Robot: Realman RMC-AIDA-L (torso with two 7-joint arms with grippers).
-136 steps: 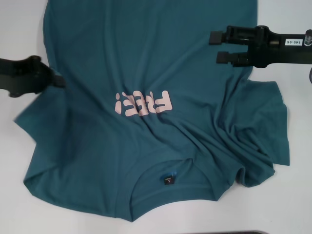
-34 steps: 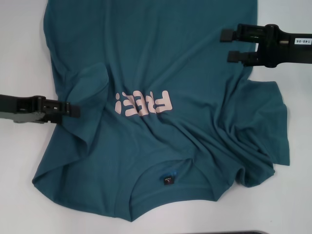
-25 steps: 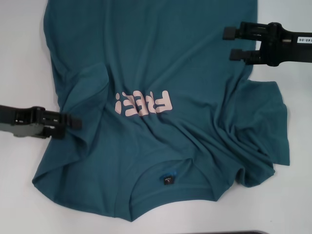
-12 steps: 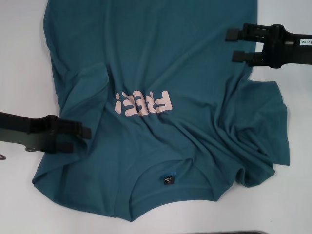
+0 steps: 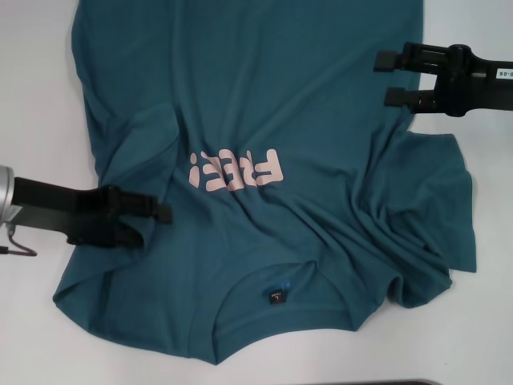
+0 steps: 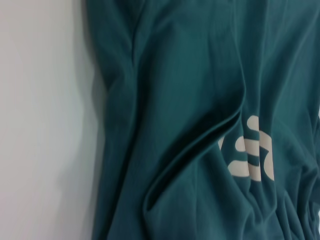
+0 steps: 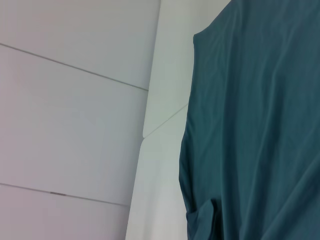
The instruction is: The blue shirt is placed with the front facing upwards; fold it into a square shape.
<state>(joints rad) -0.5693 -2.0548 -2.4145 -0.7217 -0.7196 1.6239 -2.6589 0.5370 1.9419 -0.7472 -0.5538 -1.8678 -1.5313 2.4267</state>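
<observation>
Shirt (image 5: 264, 120) is lying rumpled, front up, across the white table (image 5: 36, 96), collar nearest me, while I'm watching my left gripper (image 5: 159, 223) hanging spread over its bunched left sleeve and my right gripper (image 5: 385, 79) hanging spread at its right edge.

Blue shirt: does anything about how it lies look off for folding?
Yes. The blue shirt is not flat. Its left sleeve is folded inward over the body, and the right sleeve is bunched with deep creases. The open left gripper is over the left side; the open right gripper is over the right edge.
</observation>
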